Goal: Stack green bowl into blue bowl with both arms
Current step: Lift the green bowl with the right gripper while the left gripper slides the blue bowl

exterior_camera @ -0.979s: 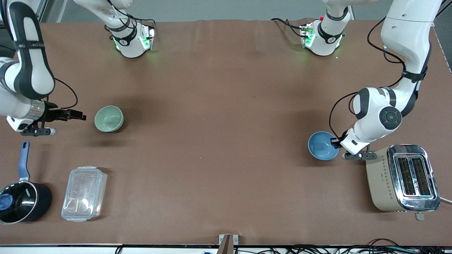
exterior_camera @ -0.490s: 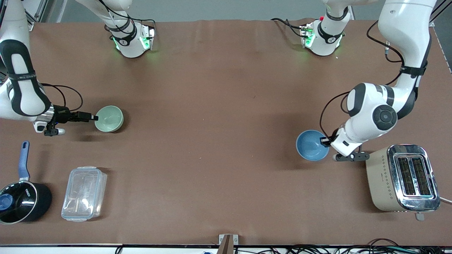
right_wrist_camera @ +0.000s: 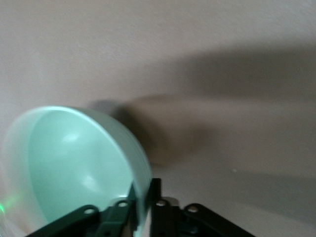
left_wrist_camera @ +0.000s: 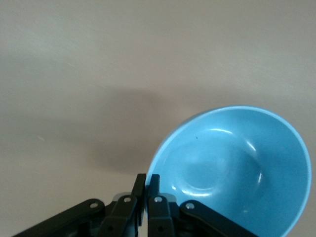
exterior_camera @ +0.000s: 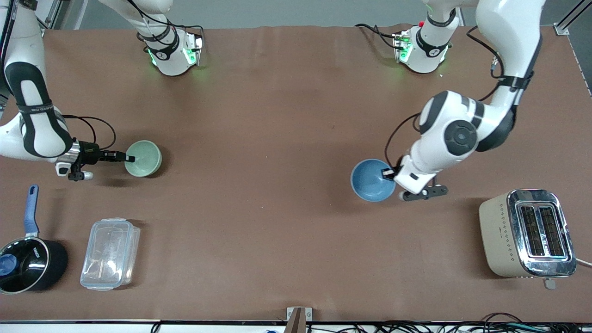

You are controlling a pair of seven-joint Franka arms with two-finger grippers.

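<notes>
The blue bowl hangs a little above the table, toward the left arm's end. My left gripper is shut on its rim; in the left wrist view the fingers pinch the rim of the blue bowl, whose shadow falls on the table beside it. The green bowl is at the right arm's end. My right gripper is shut on its rim. In the right wrist view, the right gripper has one finger inside and one outside the green bowl.
A beige toaster stands near the front at the left arm's end. A black saucepan with a blue handle and a clear plastic container sit near the front at the right arm's end. The brown table lies between the bowls.
My left gripper has carried the blue bowl away from the toaster toward the table's middle. My right gripper has moved up to the green bowl and taken hold of its rim.
</notes>
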